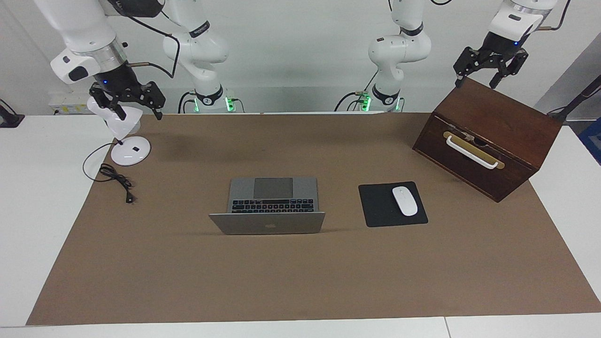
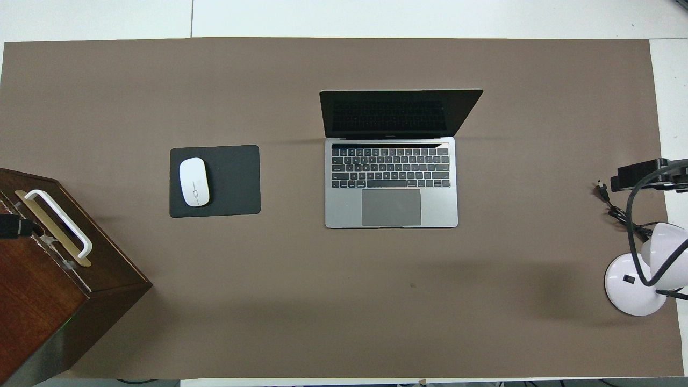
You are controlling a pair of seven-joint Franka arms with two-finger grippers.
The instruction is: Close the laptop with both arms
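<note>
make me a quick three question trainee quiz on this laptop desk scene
1. True or false: the thin silver-grey metal laptop has its lid shut.
2. What lies on the black square mouse pad? A) white mouse B) black cable C) nothing
3. Fill in: the right gripper hangs over the white desk ____.

Key: 1 false, the lid stands open. 2 A, the white mouse. 3 lamp. The left gripper waits over the dark wooden box.

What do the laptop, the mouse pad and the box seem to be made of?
The laptop: probably metal, with a matte silver-grey shell. The mouse pad: likely fabric or rubber, flat black with no shine. The box: dark brown wood with a slight gloss and faint grain.
</note>
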